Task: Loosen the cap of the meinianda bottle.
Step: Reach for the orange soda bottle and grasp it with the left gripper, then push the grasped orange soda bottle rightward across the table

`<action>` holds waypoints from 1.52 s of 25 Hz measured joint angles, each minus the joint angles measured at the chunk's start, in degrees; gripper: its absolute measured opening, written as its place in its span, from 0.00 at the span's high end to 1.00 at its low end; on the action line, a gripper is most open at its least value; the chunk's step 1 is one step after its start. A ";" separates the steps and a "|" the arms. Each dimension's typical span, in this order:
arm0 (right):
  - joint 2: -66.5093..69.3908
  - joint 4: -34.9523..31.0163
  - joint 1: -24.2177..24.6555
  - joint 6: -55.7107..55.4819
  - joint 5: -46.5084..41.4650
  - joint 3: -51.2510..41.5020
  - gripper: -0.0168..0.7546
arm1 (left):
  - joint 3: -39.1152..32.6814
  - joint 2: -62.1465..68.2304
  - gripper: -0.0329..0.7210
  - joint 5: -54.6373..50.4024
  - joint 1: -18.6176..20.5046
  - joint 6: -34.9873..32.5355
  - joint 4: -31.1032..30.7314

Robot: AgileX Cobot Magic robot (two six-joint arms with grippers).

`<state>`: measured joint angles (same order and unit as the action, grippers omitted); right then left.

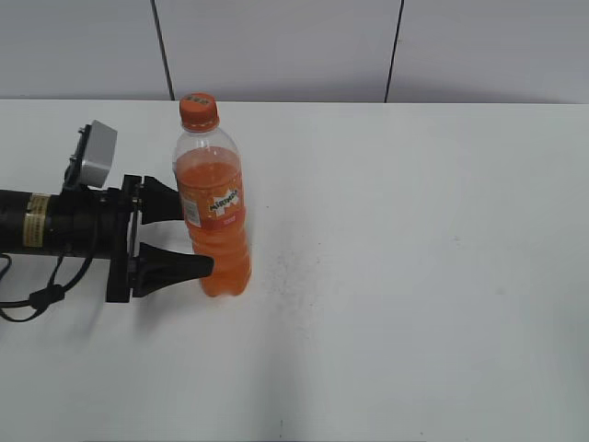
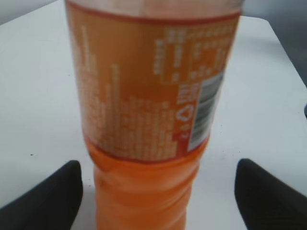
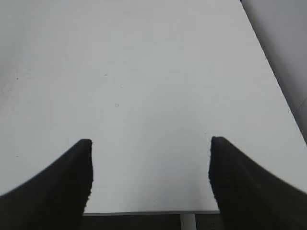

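White table carries the upright meinianda bottle. Left gripper stands wide apart around it; it should close firmly low. Right gripper, also spread, must then grasp the cap.

above: cap stands bare on the upright meinianda bottle, open from every side | left: left gripper spread, a finger on either side of the bottle's lower body, gaps showing in the wrist view | right: white table bare, right gripper spread wide over it
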<state>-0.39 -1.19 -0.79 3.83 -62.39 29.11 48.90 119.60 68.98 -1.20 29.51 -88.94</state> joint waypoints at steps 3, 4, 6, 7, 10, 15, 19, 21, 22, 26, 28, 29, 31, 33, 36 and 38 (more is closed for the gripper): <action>0.00 0.00 0.00 0.00 0.00 0.00 0.25 | 3.13 3.10 0.18 0.00 -2.08 0.65 -0.05; 0.00 0.00 0.00 0.00 0.00 0.00 0.25 | 4.12 3.81 0.18 0.00 -2.72 0.71 0.02; 0.00 0.00 0.00 0.00 0.00 0.00 0.25 | 5.57 5.40 0.19 0.00 -3.70 0.93 0.08; 0.00 0.00 0.00 0.00 0.00 0.00 0.25 | 6.19 5.91 0.20 0.00 -4.02 0.93 0.15; 0.00 0.00 0.00 0.00 0.00 0.00 0.25 | 6.98 6.94 0.26 0.00 -4.44 0.93 0.43; 0.00 0.00 0.00 0.00 0.00 0.00 0.25 | 7.28 7.50 0.39 -0.14 -4.44 0.98 0.96; 0.00 0.00 0.00 0.00 0.00 0.00 0.25 | 7.28 7.50 0.41 -0.31 -4.56 0.98 2.07; 0.00 0.00 0.00 0.00 0.00 0.00 0.25 | 7.28 7.50 0.41 -0.64 -4.67 1.16 3.26; 0.00 0.00 0.00 0.00 0.00 0.00 0.25 | 7.28 7.50 0.41 -0.85 -4.67 1.16 3.71; 0.00 0.00 0.00 0.00 0.00 0.00 0.25 | 7.28 6.34 0.41 -2.67 -5.93 1.43 4.38; 0.00 0.00 0.00 0.00 0.00 0.00 0.25 | 7.28 4.53 0.42 -3.59 -7.59 2.71 4.99; 0.00 0.00 0.00 0.00 0.00 0.00 0.25 | 7.28 3.70 0.42 -3.87 -8.82 2.98 5.90; 0.00 0.00 0.00 0.00 0.00 0.00 0.25 | 7.85 2.44 0.42 -3.81 -11.62 3.31 8.02; 0.00 0.00 0.00 0.00 0.00 0.00 0.25 | 9.57 2.37 0.42 -3.88 -14.35 3.31 9.82; 0.00 0.00 0.00 0.00 0.00 0.00 0.25 | 13.85 3.15 0.42 -5.36 -17.85 3.58 10.81; 0.00 0.00 0.00 0.00 0.00 0.00 0.25 | 16.63 4.39 0.42 -6.12 -19.61 4.63 11.35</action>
<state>-0.39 -1.19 -0.79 3.83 -62.39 29.11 65.53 124.00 62.86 -20.81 34.14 -77.59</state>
